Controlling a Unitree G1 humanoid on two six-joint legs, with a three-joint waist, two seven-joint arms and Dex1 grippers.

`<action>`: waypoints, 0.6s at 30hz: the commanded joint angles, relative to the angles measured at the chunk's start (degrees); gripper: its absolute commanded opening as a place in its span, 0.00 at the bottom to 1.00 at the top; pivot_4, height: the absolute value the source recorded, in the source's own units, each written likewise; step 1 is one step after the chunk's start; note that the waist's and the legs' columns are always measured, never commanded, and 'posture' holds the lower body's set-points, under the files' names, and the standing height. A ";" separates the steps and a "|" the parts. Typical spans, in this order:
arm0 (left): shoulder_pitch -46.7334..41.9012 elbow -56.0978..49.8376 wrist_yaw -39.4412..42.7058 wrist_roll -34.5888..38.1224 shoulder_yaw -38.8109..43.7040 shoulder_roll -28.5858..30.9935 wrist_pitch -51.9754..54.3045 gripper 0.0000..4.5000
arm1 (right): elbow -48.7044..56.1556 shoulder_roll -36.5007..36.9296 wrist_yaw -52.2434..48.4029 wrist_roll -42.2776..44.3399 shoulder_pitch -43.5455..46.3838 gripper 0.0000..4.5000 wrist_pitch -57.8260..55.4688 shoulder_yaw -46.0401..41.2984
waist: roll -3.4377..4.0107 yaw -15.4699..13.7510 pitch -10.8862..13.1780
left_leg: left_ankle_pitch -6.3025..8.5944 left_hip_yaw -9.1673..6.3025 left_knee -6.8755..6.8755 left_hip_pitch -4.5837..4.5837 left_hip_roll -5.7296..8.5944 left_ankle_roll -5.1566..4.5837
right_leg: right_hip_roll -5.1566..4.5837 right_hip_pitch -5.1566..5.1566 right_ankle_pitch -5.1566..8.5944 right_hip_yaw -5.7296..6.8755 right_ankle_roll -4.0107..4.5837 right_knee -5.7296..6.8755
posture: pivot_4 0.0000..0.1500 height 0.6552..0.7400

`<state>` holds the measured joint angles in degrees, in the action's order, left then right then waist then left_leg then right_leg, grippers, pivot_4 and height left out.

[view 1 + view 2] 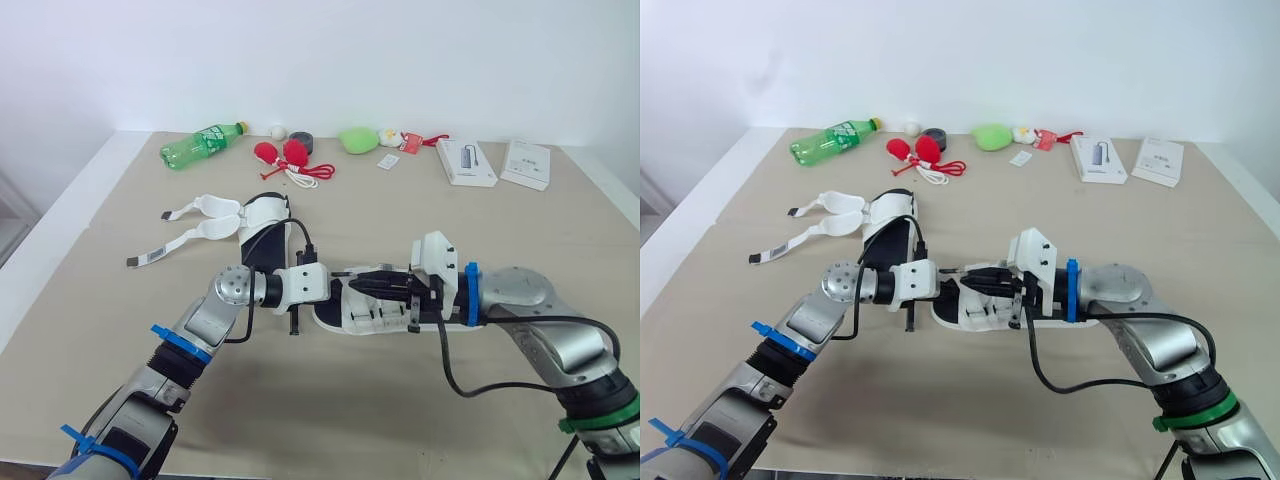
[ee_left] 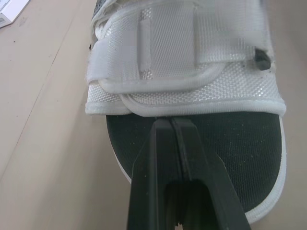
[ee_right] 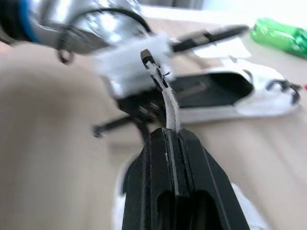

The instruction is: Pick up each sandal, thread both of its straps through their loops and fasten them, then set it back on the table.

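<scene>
One strap pinched in right claw; left claw closed over sandal.

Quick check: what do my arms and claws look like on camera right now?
Silver-grey metal, white wrist blocks, loose black cables. Left arm has blue ties; right arm a blue band and green ring. Left claw and right claw: two tapered black fingers.

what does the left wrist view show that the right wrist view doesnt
Left wrist view: a close look at the near sandal's toe strap laid across and its dark insole, with the left end effector shut at its edge. Right wrist view: the right end effector shut on a white strap, the other sandal lying open behind, a green bottle. Both: the tan table and black fingers pressed together.
</scene>
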<state>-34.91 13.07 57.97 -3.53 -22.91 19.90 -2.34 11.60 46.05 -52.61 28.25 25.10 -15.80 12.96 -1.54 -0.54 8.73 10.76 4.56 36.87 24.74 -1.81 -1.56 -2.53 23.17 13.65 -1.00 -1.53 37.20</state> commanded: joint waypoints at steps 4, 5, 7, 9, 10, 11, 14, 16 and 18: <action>1.02 0.06 0.64 -1.01 -1.62 -0.10 0.75 0.00 | -5.95 -1.98 -0.77 -8.78 4.79 0.01 1.99 -0.68 | 0.00 -0.02 0.00 | 0.00 -0.02 0.03 0.15 0.05 0.00 | 0.00 0.09 -0.02 -0.03 -0.15 0.00 | 1.00 1.00; 1.17 -0.11 0.64 -0.99 -1.62 -0.06 0.81 0.00 | -6.92 -2.16 -0.84 -10.00 5.23 0.01 2.31 -0.49 | 0.00 -0.01 0.00 | 0.00 -0.02 0.03 0.16 0.05 -0.01 | 0.00 0.09 -0.02 -0.03 -0.15 0.00 | 1.00 1.00; 1.32 -0.33 0.62 -0.99 -1.64 -0.03 0.94 0.00 | -8.41 -2.52 -0.83 -11.24 5.78 0.01 1.68 -0.49 | 0.00 0.06 0.00 | 0.00 -0.04 0.07 0.18 0.04 -0.01 | 0.02 0.09 -0.03 -0.03 -0.15 0.00 | 1.00 1.00; 1.28 -0.24 0.59 -0.99 -1.54 0.02 0.95 0.00 | -9.88 -3.03 -1.55 -12.36 6.27 0.01 1.03 -0.48 | 0.00 0.09 0.00 | 0.00 -0.02 0.14 0.19 0.01 -0.01 | 0.02 0.10 -0.06 -0.03 -0.15 0.00 | 1.00 1.00; 1.22 -0.14 0.55 -1.03 -1.51 0.04 0.90 0.00 | -10.75 -3.24 -1.58 -12.99 6.59 0.01 0.51 -0.56 | 0.00 0.10 0.00 | 0.00 -0.02 0.19 0.19 -0.02 -0.01 | 0.04 0.10 -0.10 -0.02 -0.13 0.00 | 1.00 1.00; 1.20 -0.12 0.51 -1.04 -1.50 0.03 0.91 0.00 | -11.48 -3.46 -1.63 -13.56 6.86 0.01 0.23 -0.72 | 0.00 0.10 0.00 | 0.00 -0.01 0.23 0.19 -0.04 -0.01 | 0.05 0.09 -0.15 -0.02 -0.09 0.00 | 1.00 1.00; 1.24 -0.25 0.50 -1.01 -1.53 0.03 0.97 0.00 | -12.69 -4.12 -1.06 -14.50 7.55 0.15 -0.58 -1.73 | 0.00 0.11 0.00 | 0.00 0.01 0.35 0.19 -0.14 -0.01 | 0.12 0.09 -0.23 -0.02 -0.07 0.00 | 1.00 1.00; 1.31 -0.33 0.51 -0.98 -1.56 0.05 0.99 0.00 | -12.60 -4.61 -1.18 -14.90 7.74 0.32 0.93 -2.29 | 0.00 0.12 0.00 | 0.00 0.03 0.41 0.21 -0.20 -0.01 | 0.14 0.10 -0.29 -0.01 -0.04 0.00 | 1.00 1.00; 1.39 -0.47 0.60 -0.93 -1.61 0.07 1.05 0.00 | -11.79 -4.85 -1.09 -15.80 7.94 0.52 2.92 -2.65 | 0.01 0.11 0.00 | 0.00 0.03 0.42 0.21 -0.21 -0.01 | 0.14 0.10 -0.30 -0.01 -0.04 0.00 | 1.00 1.00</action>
<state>-34.55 12.73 57.82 -3.52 -23.17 19.40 -2.06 -1.35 41.22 -54.06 13.23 31.93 -14.84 12.52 -1.54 -0.43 8.73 10.76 4.59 37.29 24.96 -2.01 -1.57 -2.39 23.28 13.36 -1.01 -1.57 37.20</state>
